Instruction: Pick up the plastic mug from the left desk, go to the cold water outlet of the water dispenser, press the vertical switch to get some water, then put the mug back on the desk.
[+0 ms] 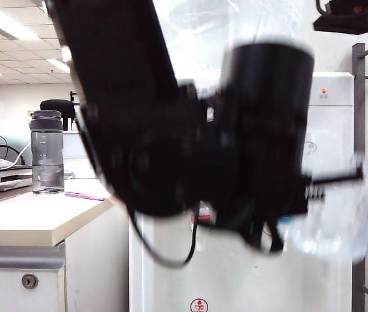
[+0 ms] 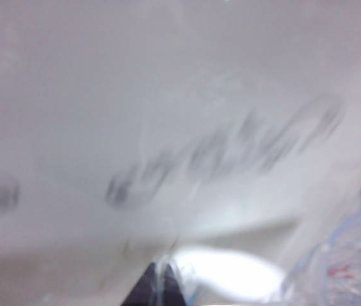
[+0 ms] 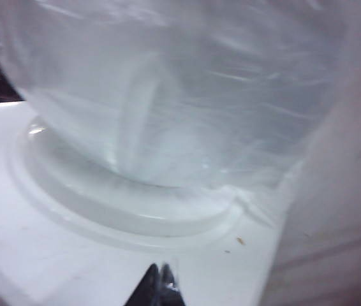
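The water dispenser (image 1: 330, 130) fills the right background, largely masked by a blurred black arm. The bench (image 1: 28, 218) stands at left. The left hand (image 1: 314, 185), apparently clenched on the plastic mug (image 1: 337, 211), holds it before the dispenser. Right hand (image 3: 158, 284): clenched, empty, near the jug (image 3: 168, 83).

No words or numbers can be read. A small round red sign is seen low on the water dispenser (image 1: 199, 305), too small to read.
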You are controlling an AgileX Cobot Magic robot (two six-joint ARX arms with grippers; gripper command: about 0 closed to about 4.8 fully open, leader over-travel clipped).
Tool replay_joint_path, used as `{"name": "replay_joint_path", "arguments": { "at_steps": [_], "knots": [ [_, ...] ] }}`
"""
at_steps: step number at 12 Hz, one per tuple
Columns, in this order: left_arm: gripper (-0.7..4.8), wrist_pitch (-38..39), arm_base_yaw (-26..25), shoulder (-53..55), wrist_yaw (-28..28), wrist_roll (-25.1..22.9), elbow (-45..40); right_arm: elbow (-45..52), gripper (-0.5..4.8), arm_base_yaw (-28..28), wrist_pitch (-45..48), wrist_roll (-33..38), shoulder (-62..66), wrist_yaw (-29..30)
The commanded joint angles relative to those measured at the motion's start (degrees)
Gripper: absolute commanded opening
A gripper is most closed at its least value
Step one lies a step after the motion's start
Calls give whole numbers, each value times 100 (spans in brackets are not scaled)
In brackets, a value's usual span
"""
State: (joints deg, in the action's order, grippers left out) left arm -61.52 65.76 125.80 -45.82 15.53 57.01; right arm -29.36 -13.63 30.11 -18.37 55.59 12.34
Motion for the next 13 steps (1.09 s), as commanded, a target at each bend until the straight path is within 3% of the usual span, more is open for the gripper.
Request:
{"name": "replay_joint_path", "arguments": {
  "at_steps": [1, 4, 13],
  "knots": [
    [-5, -195, 7, -365, -46, 31, 28, -24, -1, 31, 133, 37, -17, -138],
    [-5, 133, 7, -804, -66, -35, 0, -24, -1, 98, 181, 37, -74, -511],
    [-5, 776, 57, -1622, -175, -164, -46, -35, -1, 922, 221, 546, -732, -599]
  ]
}}
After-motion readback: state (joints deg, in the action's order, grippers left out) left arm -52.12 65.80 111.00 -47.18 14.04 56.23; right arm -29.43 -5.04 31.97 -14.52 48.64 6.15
